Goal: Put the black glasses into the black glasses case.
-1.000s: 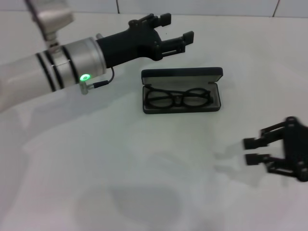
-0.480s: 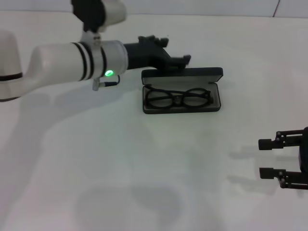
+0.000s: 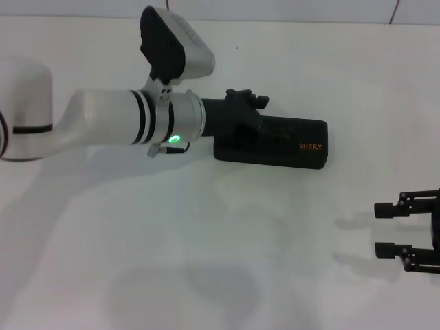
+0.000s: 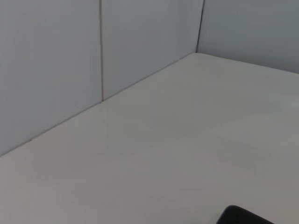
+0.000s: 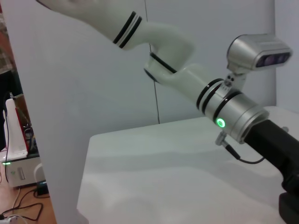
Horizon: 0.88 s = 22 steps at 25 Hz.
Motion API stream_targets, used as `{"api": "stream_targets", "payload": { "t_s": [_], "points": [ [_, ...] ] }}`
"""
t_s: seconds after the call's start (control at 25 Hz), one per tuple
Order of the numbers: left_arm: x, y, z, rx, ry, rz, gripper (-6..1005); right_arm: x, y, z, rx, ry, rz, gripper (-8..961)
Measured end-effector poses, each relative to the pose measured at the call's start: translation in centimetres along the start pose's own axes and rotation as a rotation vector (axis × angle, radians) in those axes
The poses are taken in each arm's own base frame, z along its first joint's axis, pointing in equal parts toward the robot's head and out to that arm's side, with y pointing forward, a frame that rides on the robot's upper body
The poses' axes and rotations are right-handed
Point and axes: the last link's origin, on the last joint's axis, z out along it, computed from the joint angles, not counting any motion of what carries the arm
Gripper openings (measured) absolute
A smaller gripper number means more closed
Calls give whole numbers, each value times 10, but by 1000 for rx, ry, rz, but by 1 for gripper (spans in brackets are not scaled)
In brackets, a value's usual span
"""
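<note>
The black glasses case (image 3: 292, 144) lies closed on the white table (image 3: 206, 240), its orange "SHERY" lettering facing up. The black glasses are hidden, out of sight inside the closed case. My left gripper (image 3: 256, 125) is open and lies over the case's left end, with one fingertip (image 3: 249, 100) just behind the case's rear edge. My right gripper (image 3: 379, 229) is open and empty, low at the right edge of the table, well apart from the case.
The left arm (image 3: 117, 124) stretches across the table from the left; it also shows in the right wrist view (image 5: 224, 112). A grey wall (image 4: 70, 60) borders the table's far side. A small dark corner (image 4: 245, 217) shows in the left wrist view; I cannot identify it.
The case was open with the glasses lying in it; its lid has come down and it is now shut. My left gripper has swung down over the case. The right gripper drew back to the right.
</note>
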Motion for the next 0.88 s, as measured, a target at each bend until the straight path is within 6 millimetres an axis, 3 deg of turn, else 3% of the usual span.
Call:
{"api": "stream_targets", "payload": {
  "t_s": [0.24,0.44,0.56,0.72,0.88],
  "points": [
    [2,9,-11,-51,137,14,859,-4,-4,0,12,-7,-17,534],
    [23,33,-52,-275,443,95,859,-12,-12,1,56,-60,-52,549],
    [24,37,-80,-370,518,132,858,-17,-15,8,54,-94,-68,589],
    [0,38,-115,-409,521,157,858,-23,-17,25,11,-139,-106,643],
    [-31,44,-133,-382,491,176,858,-32,-17,41,-45,-226,-160,707]
  ]
}}
